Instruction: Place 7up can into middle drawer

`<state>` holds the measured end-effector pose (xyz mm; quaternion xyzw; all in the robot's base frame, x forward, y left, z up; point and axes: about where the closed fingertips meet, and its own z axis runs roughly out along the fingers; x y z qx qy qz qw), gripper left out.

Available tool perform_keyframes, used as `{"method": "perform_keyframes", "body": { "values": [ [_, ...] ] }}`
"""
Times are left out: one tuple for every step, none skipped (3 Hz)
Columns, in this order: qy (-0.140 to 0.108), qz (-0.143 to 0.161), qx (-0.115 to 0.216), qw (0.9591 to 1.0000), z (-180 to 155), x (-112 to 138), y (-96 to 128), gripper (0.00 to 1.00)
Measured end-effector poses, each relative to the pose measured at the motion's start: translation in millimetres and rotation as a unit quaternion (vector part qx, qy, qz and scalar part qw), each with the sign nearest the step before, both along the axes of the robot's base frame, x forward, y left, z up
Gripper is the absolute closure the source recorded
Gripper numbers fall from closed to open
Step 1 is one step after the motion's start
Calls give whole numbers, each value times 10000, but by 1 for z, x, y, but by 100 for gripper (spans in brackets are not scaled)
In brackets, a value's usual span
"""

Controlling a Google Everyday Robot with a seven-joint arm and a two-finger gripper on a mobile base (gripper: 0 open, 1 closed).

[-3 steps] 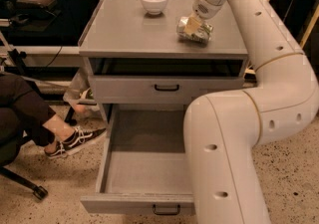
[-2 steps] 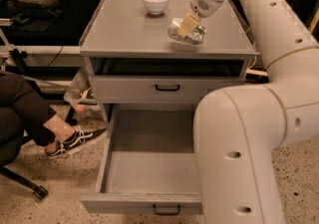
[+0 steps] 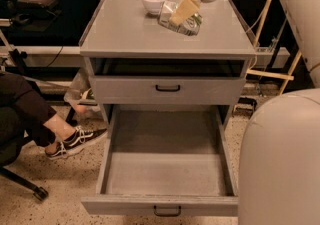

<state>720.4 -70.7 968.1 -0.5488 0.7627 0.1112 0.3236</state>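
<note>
While the 7up can [image 3: 186, 23] is held tilted over the far counter [image 3: 125, 34], just right of the white bowl [image 3: 154, 0], the tool [image 3: 180, 13] is clamped on it (carry step). Next, it must be lowered nearward into the open middle drawer [image 3: 167, 174].

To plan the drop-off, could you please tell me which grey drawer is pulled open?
The lower one, the middle drawer: its box juts out while the upper drawer front sits shut. The gripper holds the 7up can over the cabinet top.
</note>
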Motion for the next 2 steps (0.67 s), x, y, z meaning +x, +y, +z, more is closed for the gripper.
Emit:
{"method": "perform_keyframes", "body": {
  "values": [
    [65,-10,32,10000,-6,-5,-2,100],
    [-45,-232,158,9996,6,-18,-15,100]
  ]
}}
